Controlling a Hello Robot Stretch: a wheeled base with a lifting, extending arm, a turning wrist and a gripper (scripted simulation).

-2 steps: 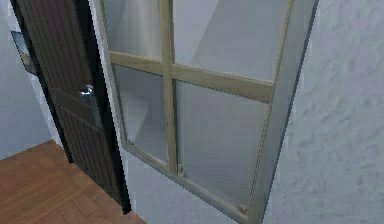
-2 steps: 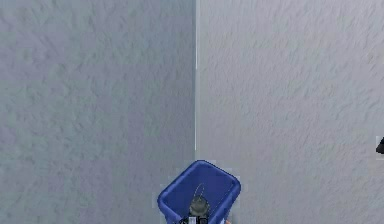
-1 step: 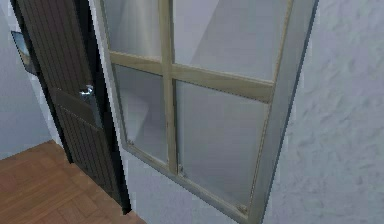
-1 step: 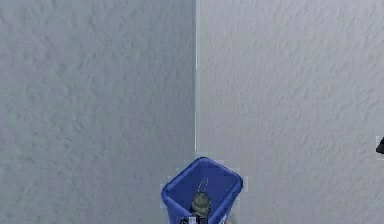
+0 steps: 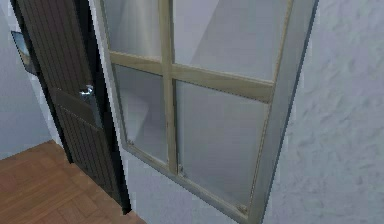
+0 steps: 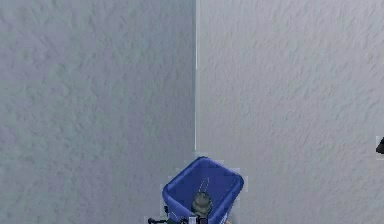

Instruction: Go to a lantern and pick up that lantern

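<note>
A small grey and tan thing with a thin wire loop on top, shaped like a lantern, shows at the arm side view's bottom edge, in front of a blue square bin. Dark parts of the gripper sit at that bottom edge, just left of the small thing. I cannot tell whether the gripper holds it, nor whether the small thing is inside the bin or in front of it.
A grey wall corner rises behind the bin. The forward view has a dark slatted door with a metal handle, a pale-framed window close ahead, and wood floor at the lower left.
</note>
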